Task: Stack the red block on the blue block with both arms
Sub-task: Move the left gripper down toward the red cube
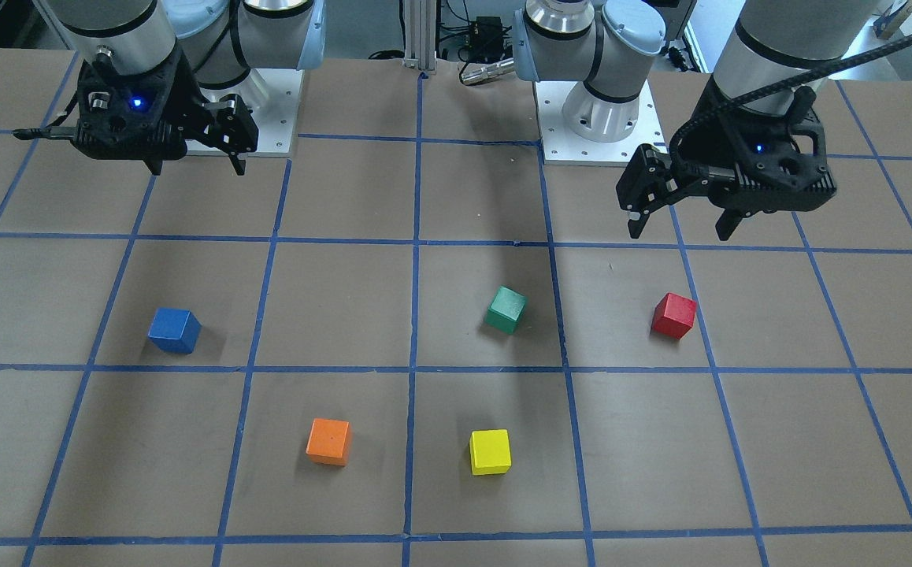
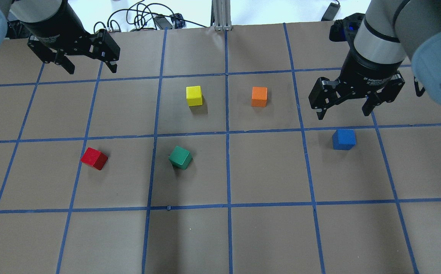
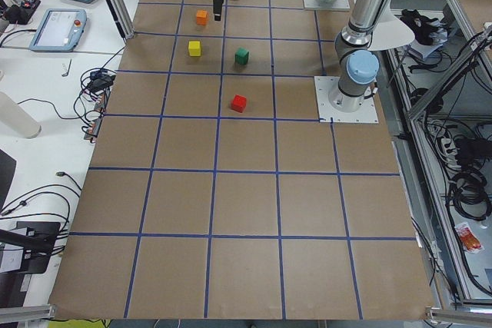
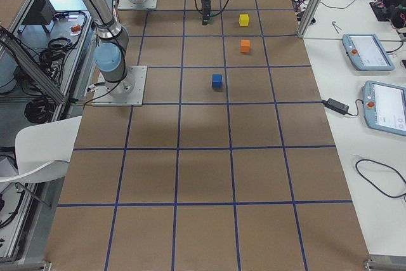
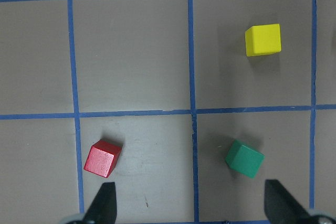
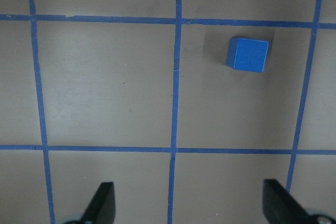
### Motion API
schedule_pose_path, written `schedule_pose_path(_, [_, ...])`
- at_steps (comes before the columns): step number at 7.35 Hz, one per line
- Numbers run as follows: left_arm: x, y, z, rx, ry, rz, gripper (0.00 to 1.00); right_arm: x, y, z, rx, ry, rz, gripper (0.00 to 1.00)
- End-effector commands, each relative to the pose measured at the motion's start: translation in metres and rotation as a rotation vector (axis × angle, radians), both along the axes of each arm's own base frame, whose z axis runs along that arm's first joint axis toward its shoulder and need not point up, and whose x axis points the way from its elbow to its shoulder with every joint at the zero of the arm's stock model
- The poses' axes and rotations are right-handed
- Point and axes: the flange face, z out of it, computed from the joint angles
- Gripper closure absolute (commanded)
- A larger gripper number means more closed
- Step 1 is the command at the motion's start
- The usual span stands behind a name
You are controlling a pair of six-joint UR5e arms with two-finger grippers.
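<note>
The red block (image 1: 673, 315) lies on the table on my left side and also shows in the overhead view (image 2: 94, 158) and the left wrist view (image 5: 102, 158). The blue block (image 1: 174, 329) lies on my right side and also shows in the overhead view (image 2: 344, 139) and the right wrist view (image 6: 248, 54). My left gripper (image 1: 680, 233) is open and empty, held high above the table, farther from my base than the red block. My right gripper (image 1: 198, 169) is open and empty, high up and nearer my base than the blue block.
A green cube (image 2: 180, 157), a yellow cube (image 2: 194, 95) and an orange cube (image 2: 259, 96) lie between the two task blocks. Blue tape lines mark a grid on the brown table (image 2: 266, 236). The two arm bases stand on white plates (image 1: 582, 142).
</note>
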Motion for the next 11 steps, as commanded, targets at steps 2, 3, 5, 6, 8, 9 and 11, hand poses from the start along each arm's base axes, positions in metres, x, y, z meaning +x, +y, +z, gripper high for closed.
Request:
schedule_pose_path(2, [-0.003, 0.004, -0.002, 0.007, 0.0, -0.006, 0.0, 0.0, -0.001, 0.0, -0.006, -0.004, 0.003, 0.0])
schedule_pose_path(3, [-0.003, 0.007, -0.011, 0.026, -0.003, -0.008, 0.0, 0.0, -0.001, 0.0, -0.004, 0.0, 0.005, 0.0])
schedule_pose_path(5, [0.003, 0.005, -0.02, 0.03, 0.01, -0.016, 0.0, 0.0, -0.001, 0.0, -0.007, 0.001, 0.011, 0.0])
schedule_pose_path(6, [0.005, 0.004, -0.023, 0.037, 0.002, -0.03, 0.0, 0.0, -0.001, 0.0, -0.007, 0.001, 0.011, 0.0])
schedule_pose_path(8, [0.019, -0.001, -0.028, 0.054, -0.001, -0.004, 0.0, -0.001, -0.001, 0.0, -0.008, 0.007, 0.01, 0.0])
schedule_pose_path(9, [0.05, -0.002, -0.037, 0.081, 0.004, 0.054, 0.0, -0.001, -0.001, 0.0, -0.009, 0.009, 0.011, 0.0])
schedule_pose_path(11, [0.092, 0.012, -0.08, 0.154, 0.019, 0.013, 0.0, 0.0, -0.001, 0.002, -0.011, 0.002, 0.005, 0.0])
